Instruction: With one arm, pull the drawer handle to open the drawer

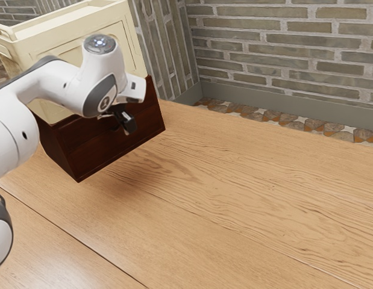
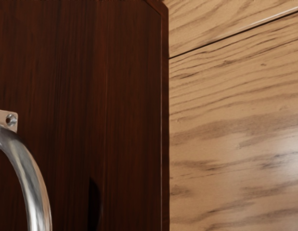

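Metal handle (image 2: 34, 185) sat near your gripper (image 1: 127, 122), on the drawer (image 1: 96, 150) at the exterior view's ten o'clock. Gripper spread or closed: could not tell. Judged step: approach; you next needed a sure hold, then a straight pull.

A wooden table (image 1: 234, 192) beside grey-green brick walls (image 1: 282, 48).
Pale mortar sets off the long bricks, and a plain grey baseboard (image 1: 294, 108) runs beneath them above a floor (image 1: 282, 123) of patchwork stone in rust, tan and off-white; toward the exterior view's left, past the corner, the wall's pattern runs upright, near a cream cabinet (image 1: 65, 36) with a panelled front, while the honey-coloured tabletop shows wavy grain, thin dark seams, soft shadow and a pale sheen of light.
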`<action>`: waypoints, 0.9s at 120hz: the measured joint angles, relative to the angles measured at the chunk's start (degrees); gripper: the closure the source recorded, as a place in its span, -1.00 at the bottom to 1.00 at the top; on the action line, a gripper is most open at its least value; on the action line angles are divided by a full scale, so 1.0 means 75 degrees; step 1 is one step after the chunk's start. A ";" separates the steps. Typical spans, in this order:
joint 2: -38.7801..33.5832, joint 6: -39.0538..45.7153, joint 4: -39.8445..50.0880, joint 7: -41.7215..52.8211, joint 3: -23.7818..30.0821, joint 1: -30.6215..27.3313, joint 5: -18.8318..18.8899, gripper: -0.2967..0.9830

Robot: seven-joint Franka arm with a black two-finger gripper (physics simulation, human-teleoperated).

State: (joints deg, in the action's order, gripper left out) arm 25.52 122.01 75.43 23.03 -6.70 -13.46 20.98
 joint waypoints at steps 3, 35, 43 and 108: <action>-0.0001 0.0000 0.0008 0.0000 0.0009 0.0002 0.0000 -0.54; -0.0464 -0.0008 0.0571 -0.0008 0.0028 0.0223 0.0002 -0.53; -0.0512 -0.0006 0.0662 -0.0012 0.0034 0.0256 0.0005 -0.54; -0.1154 -0.0009 0.1474 -0.0034 0.0022 0.0878 -0.0147 -0.53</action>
State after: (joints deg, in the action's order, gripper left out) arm 16.86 121.94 86.49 22.77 -6.53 -6.88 19.88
